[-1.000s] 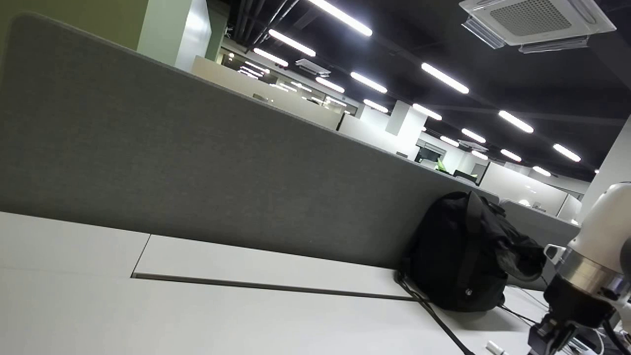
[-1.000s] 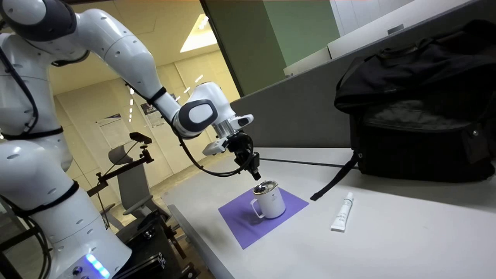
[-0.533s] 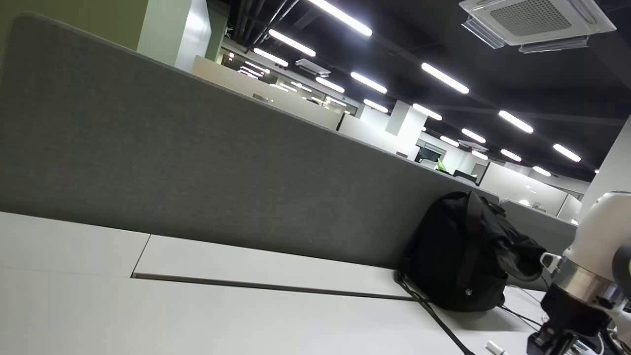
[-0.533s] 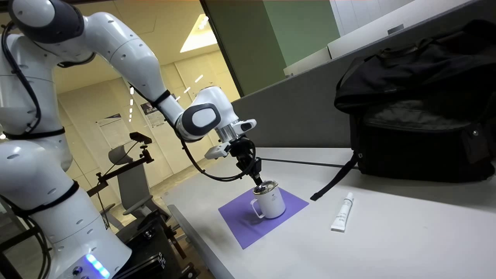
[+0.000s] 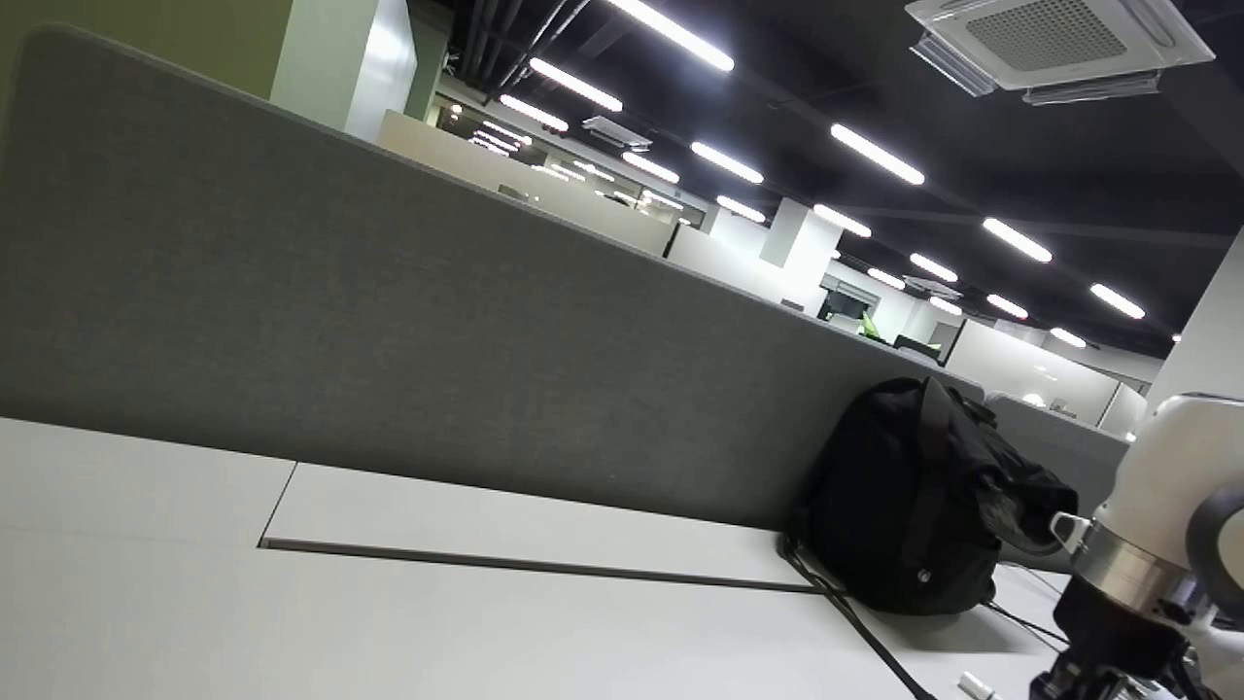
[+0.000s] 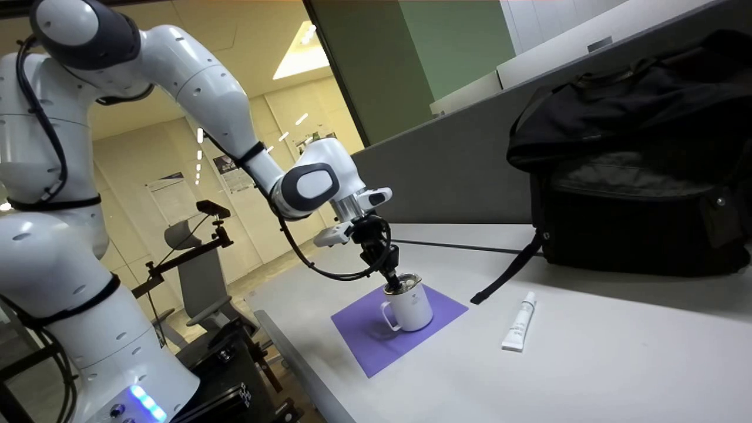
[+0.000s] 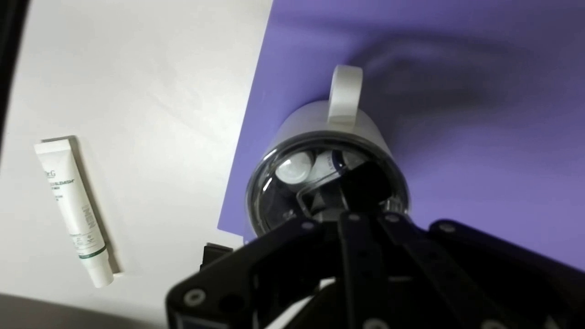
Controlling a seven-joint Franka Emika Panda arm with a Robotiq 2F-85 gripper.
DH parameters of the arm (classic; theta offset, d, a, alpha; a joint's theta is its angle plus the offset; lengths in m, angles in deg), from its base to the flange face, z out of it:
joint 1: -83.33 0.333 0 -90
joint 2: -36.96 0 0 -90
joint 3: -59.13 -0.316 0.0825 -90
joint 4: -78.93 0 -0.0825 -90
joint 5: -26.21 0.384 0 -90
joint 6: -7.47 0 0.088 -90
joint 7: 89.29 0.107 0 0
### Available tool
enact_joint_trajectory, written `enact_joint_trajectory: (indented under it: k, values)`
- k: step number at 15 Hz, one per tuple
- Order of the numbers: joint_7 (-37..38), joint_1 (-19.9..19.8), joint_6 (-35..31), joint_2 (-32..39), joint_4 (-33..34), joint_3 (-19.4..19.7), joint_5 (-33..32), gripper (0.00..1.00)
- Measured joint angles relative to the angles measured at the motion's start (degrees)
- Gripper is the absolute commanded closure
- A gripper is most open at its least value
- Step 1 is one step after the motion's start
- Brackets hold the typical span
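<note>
On a purple sheet (image 6: 376, 352), a white mug (image 6: 412, 309) (clear-lidded, loop-handled).

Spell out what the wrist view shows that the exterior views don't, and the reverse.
Only the wrist view: legible "MEN" lettering on the white tube, and a round white shape in the top of the white mug, too unclear to name.

Only the exterior views: the robot's white arm and the main body of the black bag; in an exterior view, the office chair.

Shared: tube, gripper, white tabletop; also, in an exterior view, mug and purple sheet.
</note>
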Motion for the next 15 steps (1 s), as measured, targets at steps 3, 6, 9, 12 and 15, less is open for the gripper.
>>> enact_joint_trajectory:
  k: [3, 6, 9, 12, 15]
  values:
    - [0.03, 1.64, -0.07, 0.37, 0.33, 1.33, -0.19, 1.0]
    - [0.28, 3.39, -0.45, 0.67, 0.54, 3.01, -1.01, 1.0]
    - [0.4, 5.08, -0.59, 1.0, 0.86, 4.72, -1.51, 1.0]
    - [0.45, 5.95, -0.7, 1.23, 1.14, 5.71, -1.97, 1.0]
    - [0.5, 6.63, -0.8, 1.49, 1.45, 6.75, -2.53, 1.0]
